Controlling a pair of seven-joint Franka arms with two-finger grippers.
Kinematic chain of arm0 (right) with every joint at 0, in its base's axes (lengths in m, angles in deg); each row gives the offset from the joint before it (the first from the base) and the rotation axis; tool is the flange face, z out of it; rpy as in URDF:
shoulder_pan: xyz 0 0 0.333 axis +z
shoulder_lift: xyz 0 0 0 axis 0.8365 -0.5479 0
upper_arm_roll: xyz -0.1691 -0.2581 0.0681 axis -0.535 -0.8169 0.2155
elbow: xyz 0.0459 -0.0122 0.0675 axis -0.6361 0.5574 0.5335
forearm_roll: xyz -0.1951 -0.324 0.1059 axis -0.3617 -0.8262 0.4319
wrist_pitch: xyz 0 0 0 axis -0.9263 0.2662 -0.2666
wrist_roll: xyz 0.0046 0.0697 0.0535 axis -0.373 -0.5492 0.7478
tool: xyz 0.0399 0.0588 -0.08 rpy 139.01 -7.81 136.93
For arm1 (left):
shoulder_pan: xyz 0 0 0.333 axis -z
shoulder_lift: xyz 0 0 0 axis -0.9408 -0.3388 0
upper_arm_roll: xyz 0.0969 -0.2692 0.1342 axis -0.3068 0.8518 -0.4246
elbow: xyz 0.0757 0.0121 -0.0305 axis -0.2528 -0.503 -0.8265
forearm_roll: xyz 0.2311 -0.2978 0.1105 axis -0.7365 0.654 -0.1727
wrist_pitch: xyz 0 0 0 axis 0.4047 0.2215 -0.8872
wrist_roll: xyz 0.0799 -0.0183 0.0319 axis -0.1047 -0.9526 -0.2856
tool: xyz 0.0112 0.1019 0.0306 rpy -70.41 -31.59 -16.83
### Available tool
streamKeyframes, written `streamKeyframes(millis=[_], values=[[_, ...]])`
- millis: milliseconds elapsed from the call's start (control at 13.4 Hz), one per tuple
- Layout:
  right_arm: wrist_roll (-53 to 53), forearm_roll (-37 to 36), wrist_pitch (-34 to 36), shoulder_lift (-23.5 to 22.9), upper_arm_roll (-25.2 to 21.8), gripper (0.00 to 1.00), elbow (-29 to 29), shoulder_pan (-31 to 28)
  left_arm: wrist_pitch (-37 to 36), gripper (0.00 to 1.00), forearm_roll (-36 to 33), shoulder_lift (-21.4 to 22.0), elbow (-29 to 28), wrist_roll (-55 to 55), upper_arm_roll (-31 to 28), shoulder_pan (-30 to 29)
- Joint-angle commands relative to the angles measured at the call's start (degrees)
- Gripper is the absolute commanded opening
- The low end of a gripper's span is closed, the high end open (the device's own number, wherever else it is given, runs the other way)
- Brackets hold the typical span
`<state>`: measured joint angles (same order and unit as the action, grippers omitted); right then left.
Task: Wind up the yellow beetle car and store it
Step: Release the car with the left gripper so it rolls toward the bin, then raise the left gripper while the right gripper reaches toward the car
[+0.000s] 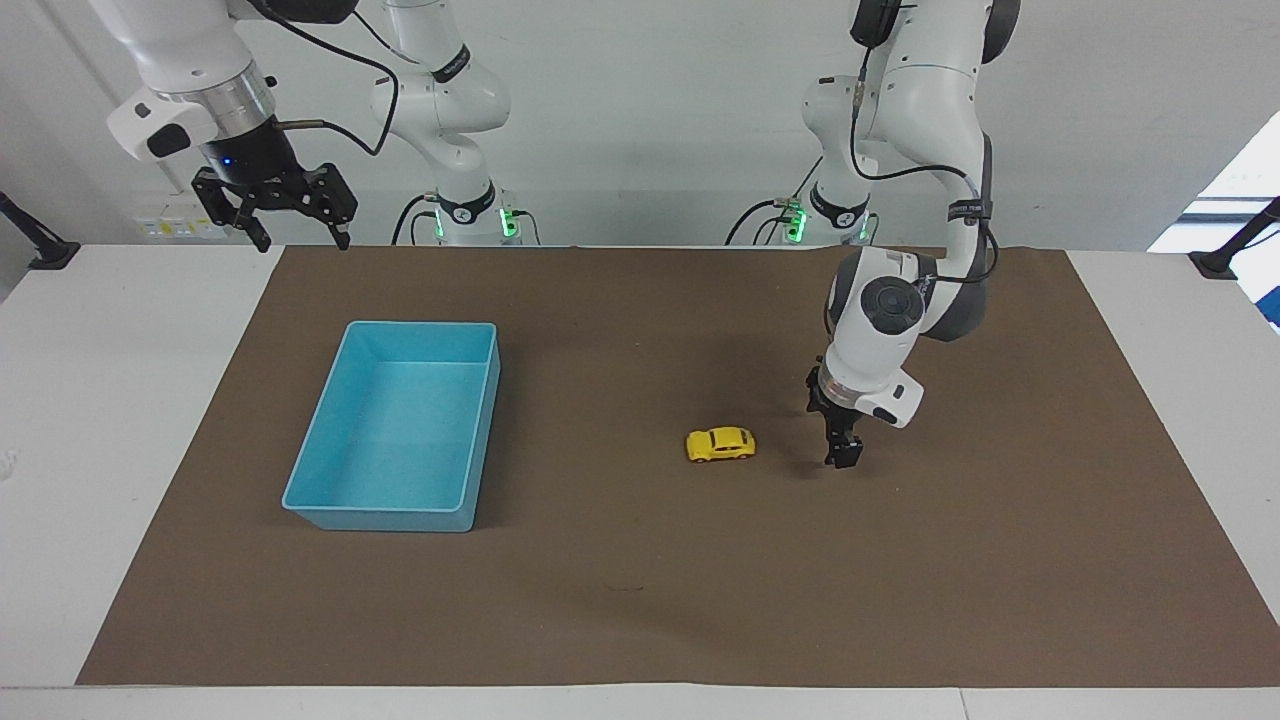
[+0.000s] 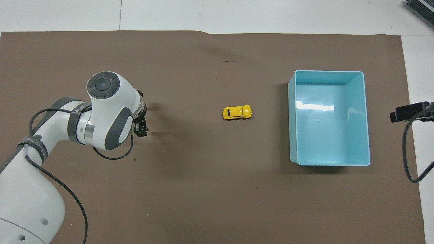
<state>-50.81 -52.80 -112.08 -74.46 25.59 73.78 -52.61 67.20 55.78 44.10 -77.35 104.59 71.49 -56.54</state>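
car: the yellow beetle car [image 1: 720, 444] [image 2: 237, 112] sits on its wheels on the brown mat [image 1: 640, 600], between the blue bin [image 1: 330, 505] and the left arm, nothing touching it

left end effector [image 1: 840, 455] [image 2: 140, 128]: low over the mat, well apart from the car, fingers spread, holding nothing

right end effector [image 1: 290, 232]: parked up high by its own base, fingers wide, empty

bin: open-topped, toward the right arm's end of the bench
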Motion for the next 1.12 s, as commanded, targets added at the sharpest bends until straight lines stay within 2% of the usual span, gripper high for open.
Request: streamKeyframes(millis=[0, 1047], values=[[-0.46, 0.66, 0.28, 0.33, 0.06, 1.00, 0.18, -0.39, -0.86, 1.00, -0.60, -0.23, 0.95, -0.46, 0.39, -0.82], [-0.28, 0.92, 1.15, 0.68, 0.41, 1.00, 0.18, -0.13, -0.69, 1.00, -0.60, 0.65, 2.09, -0.99, 0.30, -0.91]])
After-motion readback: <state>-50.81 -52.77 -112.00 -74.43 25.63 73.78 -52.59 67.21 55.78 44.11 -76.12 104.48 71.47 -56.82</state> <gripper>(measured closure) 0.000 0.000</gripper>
